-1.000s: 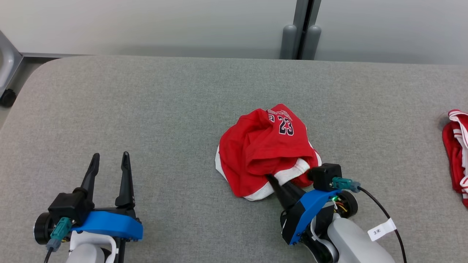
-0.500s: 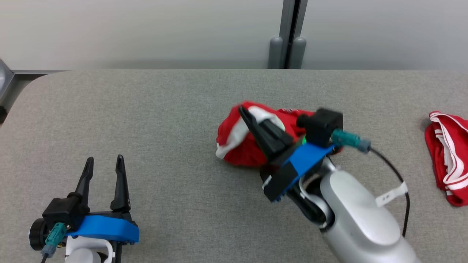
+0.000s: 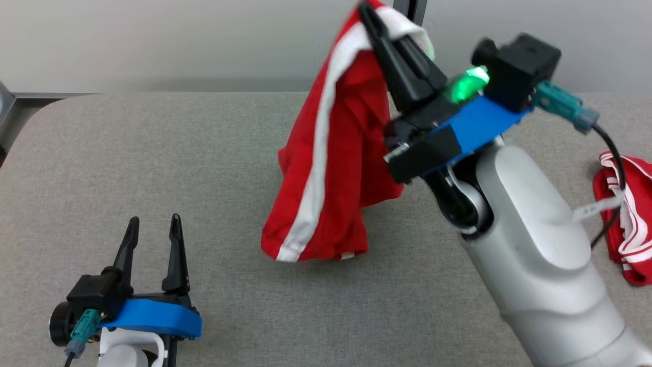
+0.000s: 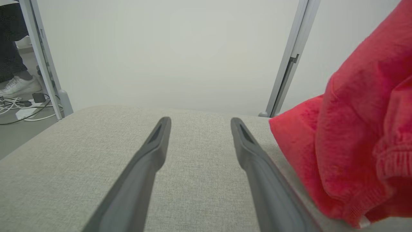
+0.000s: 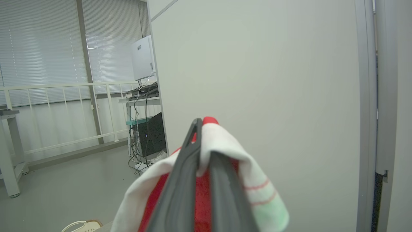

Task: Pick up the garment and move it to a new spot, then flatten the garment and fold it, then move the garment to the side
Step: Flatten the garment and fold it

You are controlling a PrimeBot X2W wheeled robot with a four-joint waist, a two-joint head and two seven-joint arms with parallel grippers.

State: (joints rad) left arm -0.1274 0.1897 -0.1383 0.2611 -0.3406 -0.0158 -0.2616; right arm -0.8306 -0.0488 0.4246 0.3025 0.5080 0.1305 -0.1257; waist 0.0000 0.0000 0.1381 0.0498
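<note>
The right gripper (image 3: 368, 12) is squeezed tight on the white edge of the red garment (image 3: 331, 168), high up at 12 o'clock in the head view. The garment hangs down from the finger tips toward 7 o'clock, over the gray table (image 3: 153, 153). I cannot tell if its bottom touches the table. The left gripper (image 3: 154, 220) sits at 8 o'clock, fingers spread wide, holding nothing.

The red garment (image 3: 331, 168) runs off the top edge; the other red cloth (image 3: 634, 267) runs off the right edge.
</note>
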